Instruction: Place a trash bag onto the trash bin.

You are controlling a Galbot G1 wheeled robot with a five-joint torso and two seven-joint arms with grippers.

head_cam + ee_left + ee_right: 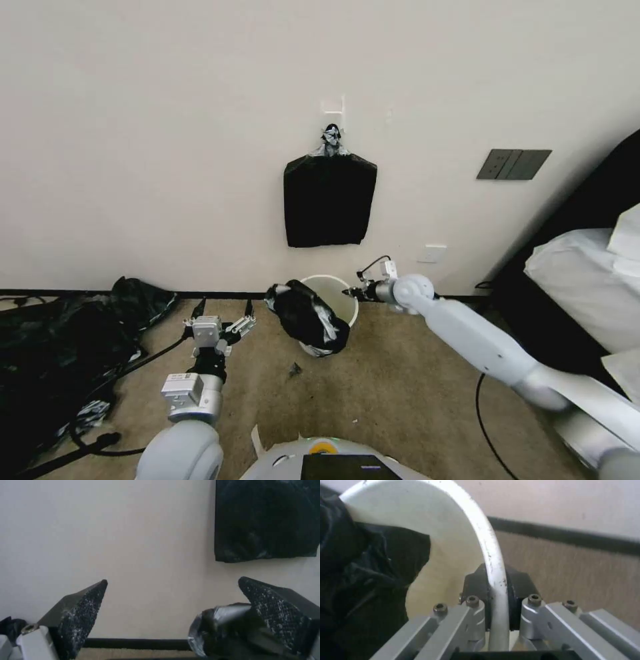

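The cream-white trash bin (333,288) stands on the carpet by the wall. The glossy black trash bag (307,319) is crumpled over its near-left rim and hangs down the outside; the far-right part of the opening is bare. My right gripper (349,291) is shut on the bin's right rim. In the right wrist view, the right gripper (496,580) has its black pads on either side of the white rim (490,542), with the bag (363,570) beside it. My left gripper (223,313) is open and holds nothing, a hand's width left of the bag. Its fingers (83,610) frame bare wall.
A flat black bundle (329,200) hangs from a wall hook above the bin. Black plastic sheeting (60,340) and cables cover the floor at left. A bed (587,280) stands at right. A small dark scrap (294,369) lies on the carpet in front of the bin.
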